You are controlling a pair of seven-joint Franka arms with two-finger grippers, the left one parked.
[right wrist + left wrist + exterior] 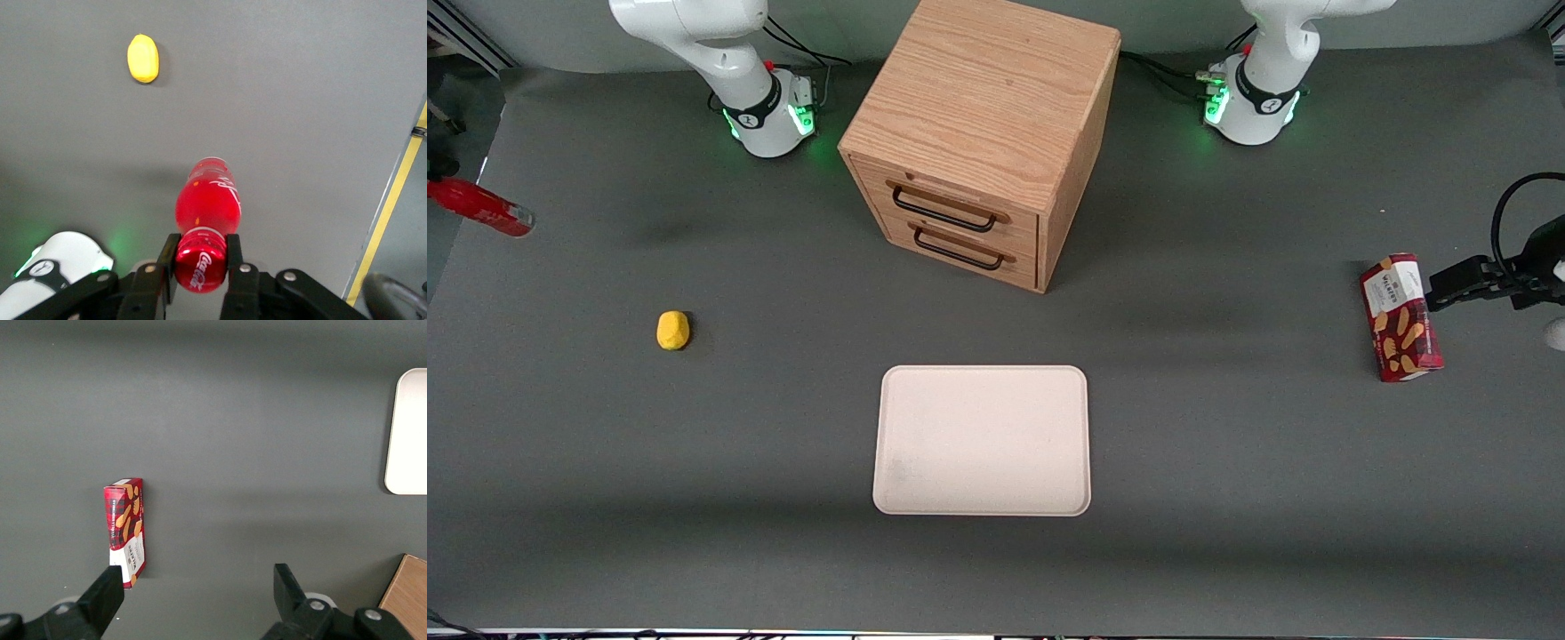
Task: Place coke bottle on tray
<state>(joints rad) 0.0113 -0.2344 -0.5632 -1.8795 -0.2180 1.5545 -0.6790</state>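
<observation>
Coke bottle (207,207) sits pinched at its cap by the gripper (200,257), raised at the front view's left edge; you carry it clear of the table.

Non-task stuff on the dark grey table mat (1227,462): a small yellow lemon-shaped lump (672,330) sits near the claw. A light oak two-drawer cabinet with black handles (983,142) stands farther off, and a red rectangular biscuit box (1401,318) lies way out toward the parked arm's end.
</observation>
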